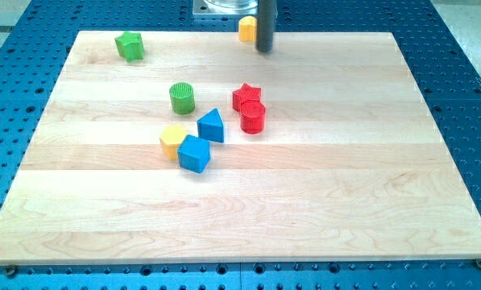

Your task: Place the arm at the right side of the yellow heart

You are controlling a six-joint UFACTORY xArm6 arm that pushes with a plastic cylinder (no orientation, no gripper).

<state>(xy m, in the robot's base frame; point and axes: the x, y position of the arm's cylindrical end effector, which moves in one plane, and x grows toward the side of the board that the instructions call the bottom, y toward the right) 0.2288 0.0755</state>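
Yellow heart (246, 28) sits far, touching my tip (263, 50) on its right; no jaws exist, and drifting left could push it.

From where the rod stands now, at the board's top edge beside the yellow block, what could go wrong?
1. My tip already sits right against the yellow block on the view's right; any drift toward the view's left could nudge it.
2. That block lies at the wooden board's top edge, so a nudge could push it off.
3. The rod hides part of the block, so contact cannot be judged.
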